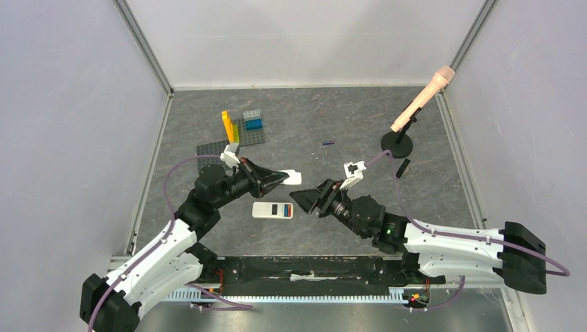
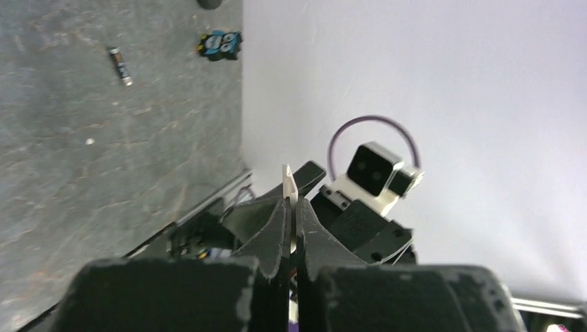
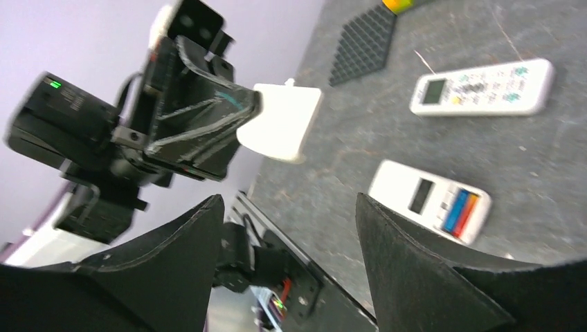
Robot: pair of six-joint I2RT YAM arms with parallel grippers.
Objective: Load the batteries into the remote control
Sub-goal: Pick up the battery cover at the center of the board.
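Observation:
A white remote (image 1: pixel 273 209) lies back up near the middle of the table, its compartment open. A blue cell (image 3: pixel 453 206) and a red cell (image 3: pixel 471 209) lie side by side in it. My left gripper (image 1: pixel 280 178) is shut on a thin white cover plate (image 3: pixel 280 128), held above the table; the plate shows edge-on between the fingers in the left wrist view (image 2: pixel 289 183). My right gripper (image 1: pixel 302 200) is open and empty beside the remote, facing the plate. A purple-blue cell (image 1: pixel 328 142) lies farther back.
A second white remote (image 3: pixel 484 86) lies face up beyond the first. A grey studded baseplate (image 1: pixel 214 146) with coloured bricks (image 1: pixel 253 123) stands at the back left. A microphone on a round black stand (image 1: pixel 398 144) is at the back right. A small blue owl figure (image 2: pixel 220 44) sits by the wall.

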